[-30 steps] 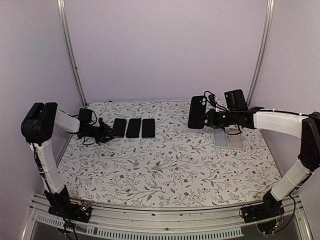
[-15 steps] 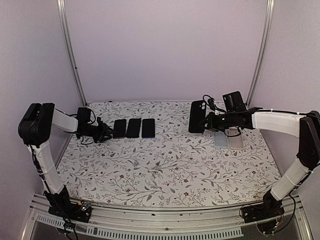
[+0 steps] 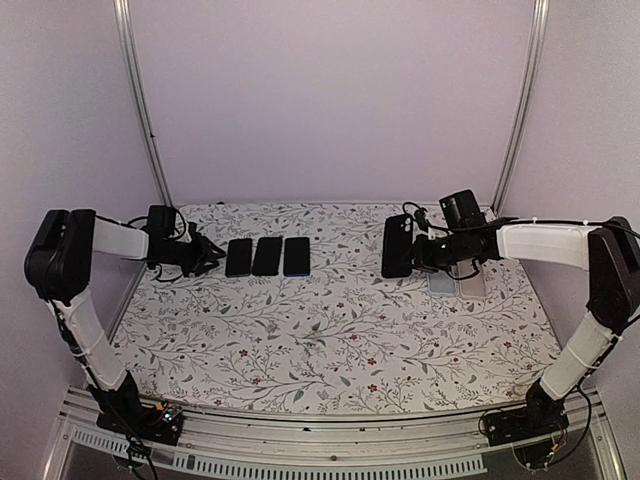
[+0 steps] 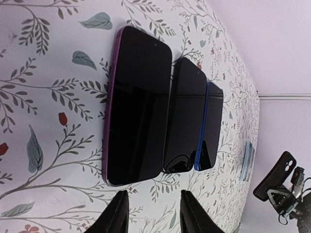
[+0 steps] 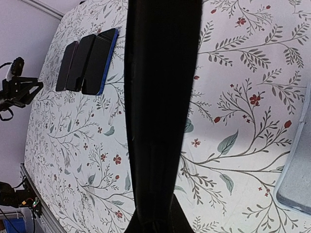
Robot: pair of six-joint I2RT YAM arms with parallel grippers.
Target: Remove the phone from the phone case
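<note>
My right gripper [image 3: 416, 250] is shut on a black phone case [image 3: 397, 246] and holds it upright above the mat. In the right wrist view the case [image 5: 163, 107] stands edge-on and fills the middle, clamped at the bottom by the gripper [image 5: 155, 224]. I cannot tell whether a phone is inside. Three phones lie side by side at the back left: purple-edged [image 4: 138, 107], black [image 4: 187, 121], blue-edged [image 4: 212, 127]. My left gripper [image 3: 207, 257] is open and empty just left of them, with fingertips [image 4: 118, 213] short of the purple phone.
Two clear or pale cases [image 3: 441, 281] [image 3: 471, 281] lie on the floral mat under the right arm; one shows in the right wrist view [image 5: 297, 177]. The phone row [image 3: 267, 256] sits at the back left. Aluminium frame posts stand at the back corners.
My left gripper has drawn back to the left, away from the phone row. My right gripper has shifted slightly right and lower with the black case.
</note>
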